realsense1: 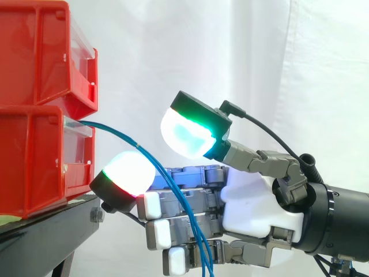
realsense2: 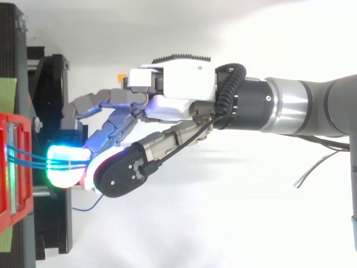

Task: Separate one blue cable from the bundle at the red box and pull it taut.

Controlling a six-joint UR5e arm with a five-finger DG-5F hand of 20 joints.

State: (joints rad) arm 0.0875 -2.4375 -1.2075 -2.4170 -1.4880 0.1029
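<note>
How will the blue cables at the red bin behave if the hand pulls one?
The blue cables look floppy: they droop in a curve from the red bin. Thin and smooth-looking, one may slip along the hand.

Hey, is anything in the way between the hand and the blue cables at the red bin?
Nothing visible does. The blue cables run from the red bin straight over one of the hand's fingers, with no other object between them.

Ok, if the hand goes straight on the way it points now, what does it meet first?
The blue cables drape across the hand, so they get pushed first. Beyond them, probably the front of the lower red bin; the forward fingertip sits level with it, though depth is unclear.
</note>
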